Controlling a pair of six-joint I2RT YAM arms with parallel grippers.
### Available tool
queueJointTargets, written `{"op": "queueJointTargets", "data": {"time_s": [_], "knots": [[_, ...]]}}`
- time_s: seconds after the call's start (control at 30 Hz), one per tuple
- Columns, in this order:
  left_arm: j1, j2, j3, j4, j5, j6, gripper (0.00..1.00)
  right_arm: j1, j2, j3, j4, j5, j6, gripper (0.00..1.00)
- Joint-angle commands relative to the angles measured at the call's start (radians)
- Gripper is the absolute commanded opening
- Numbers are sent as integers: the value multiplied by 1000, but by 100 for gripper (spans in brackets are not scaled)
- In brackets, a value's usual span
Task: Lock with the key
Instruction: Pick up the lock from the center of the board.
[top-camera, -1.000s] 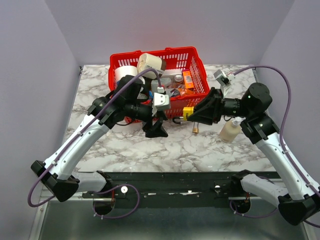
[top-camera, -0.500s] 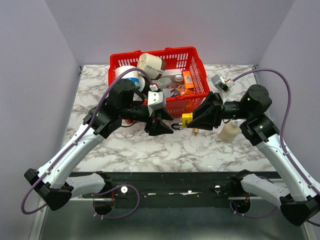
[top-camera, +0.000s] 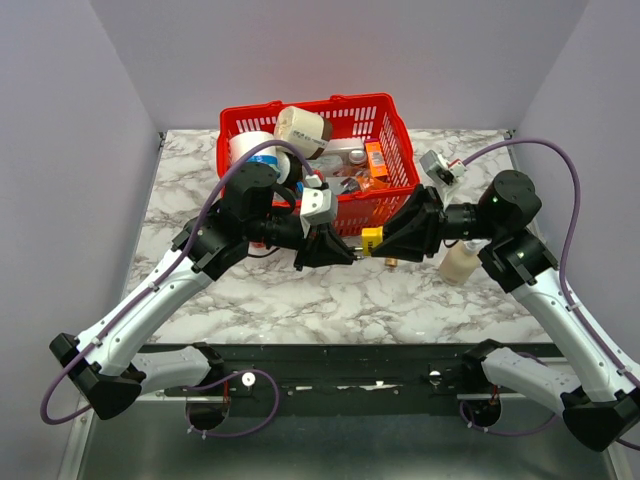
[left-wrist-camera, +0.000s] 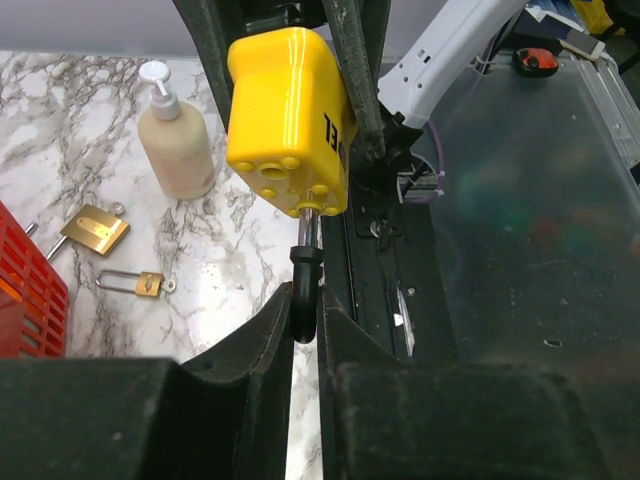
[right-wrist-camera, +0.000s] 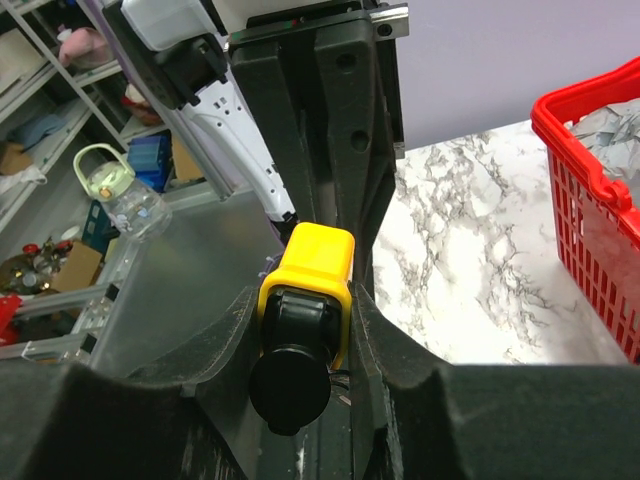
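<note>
A yellow padlock (top-camera: 372, 240) hangs in the air in front of the basket, between the two arms. My right gripper (top-camera: 388, 238) is shut on its body (right-wrist-camera: 310, 262), one finger on each side. A black round knob (right-wrist-camera: 290, 385), apparently the key's head, sticks out of the padlock's end nearest the right wrist camera. At the other end the black shackle (left-wrist-camera: 303, 272) points toward my left gripper (left-wrist-camera: 305, 305). The left jaws are closed on the shackle's tip. In the left wrist view the padlock body (left-wrist-camera: 285, 110) shows above the fingers.
A red basket (top-camera: 252, 109) full of items stands at the back centre. A soap pump bottle (top-camera: 460, 262) stands on the marble right of the padlock. Two small brass padlocks (left-wrist-camera: 95, 228) (left-wrist-camera: 138, 284) lie on the table beneath.
My left arm has reached right to the padlock and its jaws have closed on the shackle. The right arm held the padlock nearly in place.
</note>
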Motion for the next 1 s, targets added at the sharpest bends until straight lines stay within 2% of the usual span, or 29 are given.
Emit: {"op": "queueJointTargets", "data": {"time_s": [0.0,0.07,0.13,0.17,0.27,0.3,0.33,0.4,0.7,0.83,0.9,0.97], "knots": [[-5,-16,-20,4,18,27,14,9,-15,9,28,10,-12,1],[-5,-22,-22,-4,22,28,10,7,-13,5,28,24,-10,1],[-5,-25,-19,-11,23,31,1,9,-6,8,-7,39,-9,1],[-5,-28,-12,-14,23,37,0,9,2,12,-13,45,-4,1],[-2,-22,10,-37,26,35,0,10,17,28,-63,67,5,50],[0,-22,17,-48,29,37,0,9,16,37,-99,74,-4,74],[3,-19,21,-71,34,37,0,9,13,42,-116,105,-16,87],[20,-22,26,-88,51,35,0,7,3,51,-171,123,-36,100],[35,-33,43,-178,69,75,0,7,-67,111,-341,237,-303,100],[35,-19,75,-195,58,95,0,7,-41,175,-485,208,-486,100],[33,-5,95,-204,61,107,0,7,-29,206,-528,202,-500,100],[35,5,106,-212,63,115,0,7,-1,233,-593,153,-611,100]]}}
